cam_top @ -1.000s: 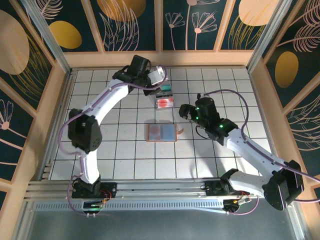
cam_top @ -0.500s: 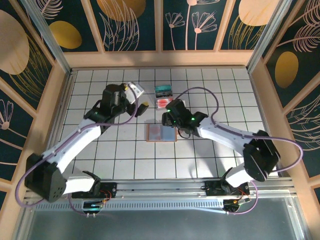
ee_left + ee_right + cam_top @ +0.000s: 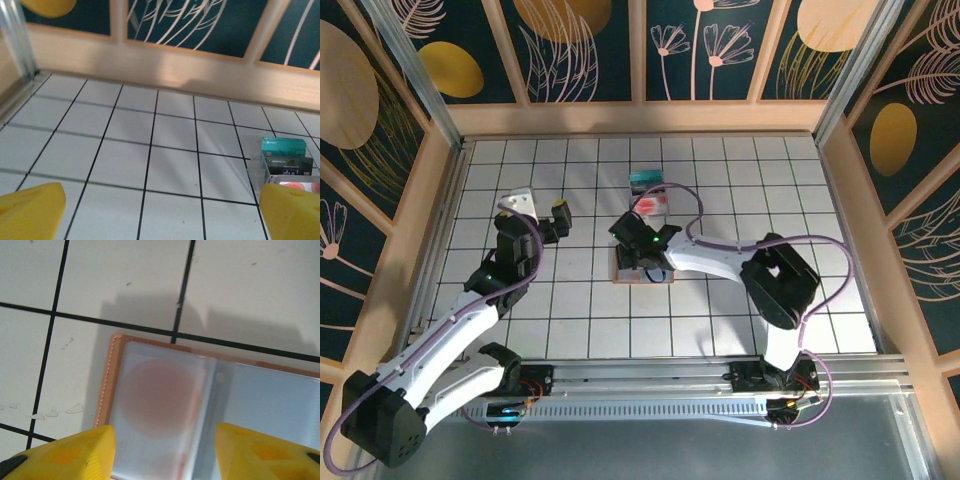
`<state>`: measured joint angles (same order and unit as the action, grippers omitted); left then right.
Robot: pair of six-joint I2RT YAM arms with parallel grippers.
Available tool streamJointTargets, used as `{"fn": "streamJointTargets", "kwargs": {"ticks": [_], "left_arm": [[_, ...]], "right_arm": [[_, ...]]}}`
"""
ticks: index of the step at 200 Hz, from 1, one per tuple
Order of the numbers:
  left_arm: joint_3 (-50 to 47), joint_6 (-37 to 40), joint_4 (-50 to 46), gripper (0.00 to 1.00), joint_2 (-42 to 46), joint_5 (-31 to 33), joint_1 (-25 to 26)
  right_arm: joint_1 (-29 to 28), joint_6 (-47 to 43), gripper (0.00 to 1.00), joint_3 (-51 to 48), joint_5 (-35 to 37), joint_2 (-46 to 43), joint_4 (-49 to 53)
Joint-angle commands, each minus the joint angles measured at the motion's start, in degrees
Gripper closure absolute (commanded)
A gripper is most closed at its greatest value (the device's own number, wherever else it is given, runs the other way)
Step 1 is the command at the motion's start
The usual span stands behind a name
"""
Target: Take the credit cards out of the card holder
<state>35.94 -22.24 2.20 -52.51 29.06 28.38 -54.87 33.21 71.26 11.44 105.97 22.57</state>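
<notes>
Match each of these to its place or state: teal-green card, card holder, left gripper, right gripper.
Things:
1. teal-green card
2. card holder
3. left gripper
4. right gripper

Places or states:
A. lies open and flat on the tiles, clear sleeves facing up
B. jaws wide apart, over the left side of the table
C. farthest back of the four, toward the rear wall
D. jaws apart, right above the open sleeves

Pairs: 1-C; 2-A; 3-B; 4-D
</notes>
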Motion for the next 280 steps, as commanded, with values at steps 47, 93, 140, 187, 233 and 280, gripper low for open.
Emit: {"fn": "streamJointTargets", "kwargs": {"ticks": [47,93,140,187,233,280], "left_arm": [[-6.52,-18.25,-0.27,0.01,3.33,8.63,-0.26],[-7.86,-19.45,1.08,0.01,2.60,8.58,-0.26],[-7.73,-19.57,1.57,0.01,1.01,7.86,-0.26],[-7.42,-18.59,1.76,0.01,1.18,7.62,-0.26],[-7.21,-18.19,1.49,0.01,1.80,6.99,-0.25],[-7.03,-17.97,1.91,0.01,2.15,5.96,-0.26]], "right_arm": [[-1.60,-2.05,0.34,4.53,-0.44,6.02,3.72],[-1.64,-2.54,0.34,5.28,-0.66,7.69,4.11],[-1.64,-3.37,0.43,3.48,-1.49,7.56,3.65],[-1.65,-4.32,0.54,1.18,-4.19,6.53,1.83],[-2.51,-9.59,0.61,-0.66,-6.54,4.17,1.34],[-2.88,-11.42,0.66,-1.17,-2.76,0.54,3.05]]}}
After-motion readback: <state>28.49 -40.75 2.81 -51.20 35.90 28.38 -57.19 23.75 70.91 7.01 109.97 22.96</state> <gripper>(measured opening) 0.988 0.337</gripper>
